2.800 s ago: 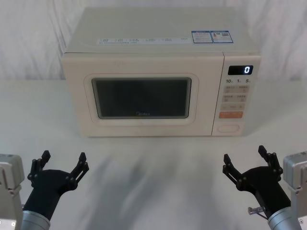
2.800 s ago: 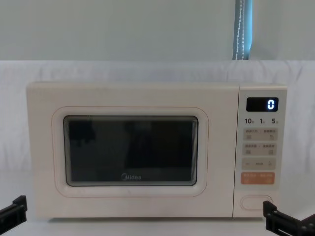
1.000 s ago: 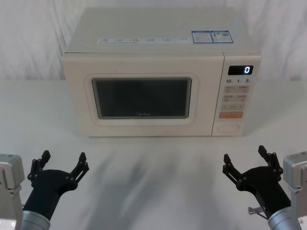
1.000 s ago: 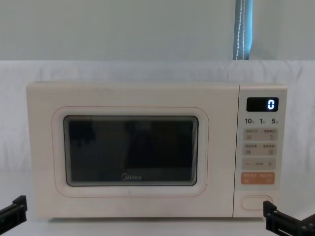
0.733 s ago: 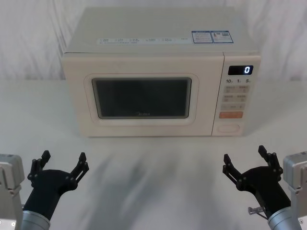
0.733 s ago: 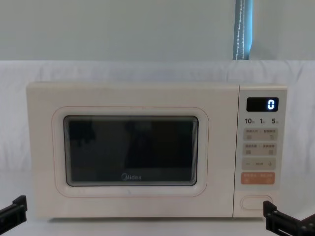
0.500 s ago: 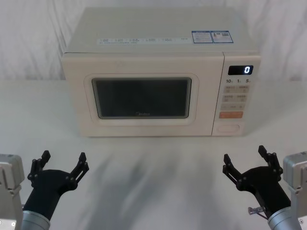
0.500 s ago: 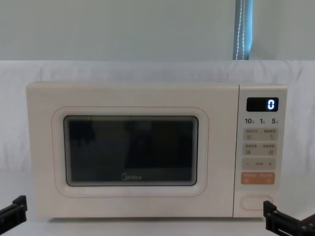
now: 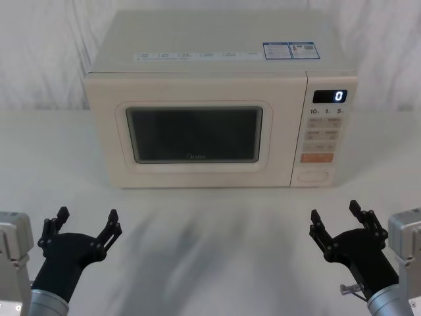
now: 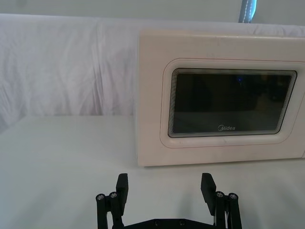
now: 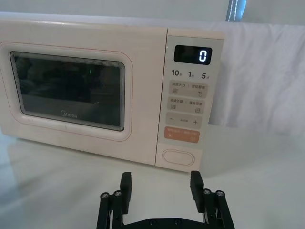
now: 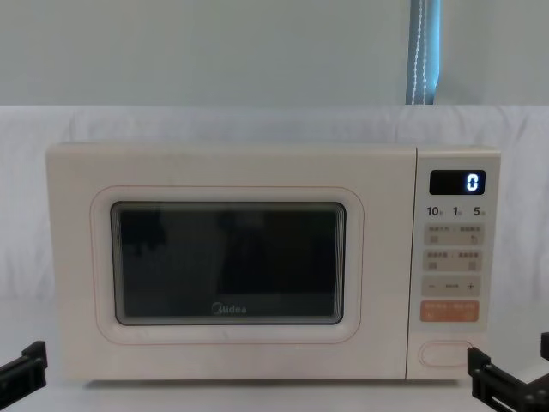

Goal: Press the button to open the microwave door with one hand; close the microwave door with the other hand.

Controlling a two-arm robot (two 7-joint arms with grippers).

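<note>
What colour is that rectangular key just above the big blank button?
Orange, with the cream button below it; clearest in the right wrist view.

We count one microwave (image 9: 220,99) with one microwave door (image 9: 197,135), one blue-digit display (image 9: 329,96), one orange key (image 9: 316,157) and one wide cream button (image 9: 313,176), plus two black hands, the left hand (image 9: 85,227) and the right hand (image 9: 337,221).

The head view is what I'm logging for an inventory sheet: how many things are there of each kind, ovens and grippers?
Boxy cream countertop microwave, door shut: 1
Black mechanical grippers, both open above the white table: 2, the left gripper and the right gripper
Total: 3
</note>
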